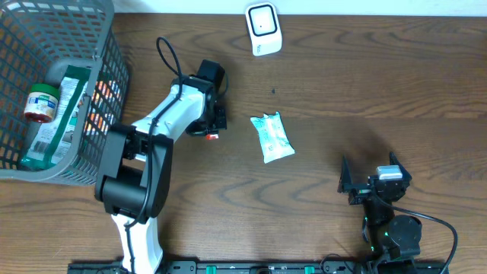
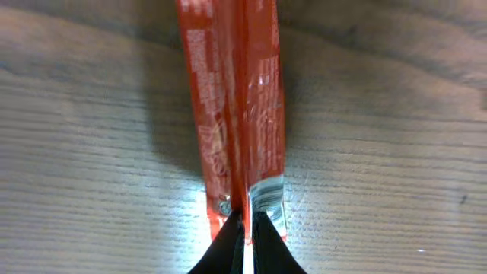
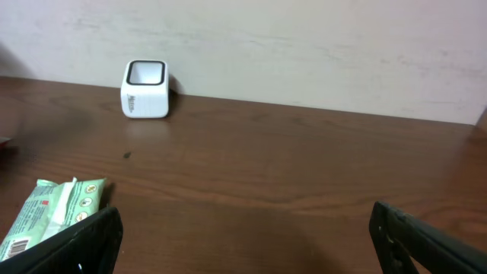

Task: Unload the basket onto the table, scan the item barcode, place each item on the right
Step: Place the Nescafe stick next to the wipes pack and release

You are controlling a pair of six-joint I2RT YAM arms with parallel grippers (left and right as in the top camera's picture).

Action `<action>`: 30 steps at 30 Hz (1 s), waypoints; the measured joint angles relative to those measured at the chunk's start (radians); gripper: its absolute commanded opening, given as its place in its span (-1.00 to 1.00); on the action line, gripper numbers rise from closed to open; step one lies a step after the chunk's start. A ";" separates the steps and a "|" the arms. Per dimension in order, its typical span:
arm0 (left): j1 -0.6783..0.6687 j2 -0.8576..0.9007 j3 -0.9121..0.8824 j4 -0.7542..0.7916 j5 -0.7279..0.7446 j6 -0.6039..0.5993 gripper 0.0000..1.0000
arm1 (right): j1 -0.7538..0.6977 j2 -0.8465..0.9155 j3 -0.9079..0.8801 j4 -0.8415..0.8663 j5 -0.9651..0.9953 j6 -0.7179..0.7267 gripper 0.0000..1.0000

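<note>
Overhead: I've got the left jaws pinching a thin red foil packet (image 1: pixel 212 135) over the brown wooden bench (image 1: pixel 342 91), left of a green-and-white pouch (image 1: pixel 272 137), well apart from the white box scanner (image 1: pixel 263 29).
Left wrist: jaws clamped on the packet's (image 2: pixel 232 99) end.
Right wrist: right jaws wide apart, holding nothing; pouch (image 3: pixel 53 209) lower left, scanner (image 3: pixel 144 90) beyond.

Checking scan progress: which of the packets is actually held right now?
The red packet, pinched in the left fingers. The green-and-white packet lies loose on the table, and the green packet sits in the basket.
</note>
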 measured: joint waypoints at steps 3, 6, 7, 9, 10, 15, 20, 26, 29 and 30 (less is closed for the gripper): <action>0.000 -0.046 -0.002 0.039 -0.033 -0.013 -0.18 | 0.000 0.000 0.000 0.000 0.000 0.000 0.98; 0.000 -0.088 -0.002 0.080 -0.062 -0.013 -0.16 | 0.000 0.000 0.000 0.000 0.000 0.000 0.98; 0.000 -0.094 -0.002 0.091 -0.072 -0.013 -0.15 | 0.000 0.000 0.000 0.000 0.000 0.000 0.99; 0.000 -0.093 -0.002 0.115 -0.087 -0.014 -0.15 | 0.000 0.000 0.000 0.000 0.000 0.000 0.99; 0.000 -0.089 -0.002 0.124 -0.095 -0.014 -0.15 | 0.000 0.000 0.000 0.000 0.000 0.000 0.99; 0.000 -0.040 -0.002 0.187 -0.110 -0.014 -0.17 | 0.000 0.000 0.000 0.000 0.000 0.000 0.98; 0.000 0.032 -0.002 0.195 -0.123 -0.018 -0.33 | 0.000 0.000 0.000 0.000 0.000 0.000 0.98; -0.005 0.045 -0.003 0.180 -0.085 -0.018 -0.40 | 0.000 0.000 0.000 0.000 0.000 0.000 0.99; -0.008 0.043 -0.002 0.176 -0.024 -0.018 -0.40 | 0.000 0.000 0.000 0.000 0.000 0.000 0.98; -0.012 0.043 -0.002 0.176 -0.001 -0.018 -0.40 | 0.000 0.000 0.000 0.000 0.000 0.000 0.98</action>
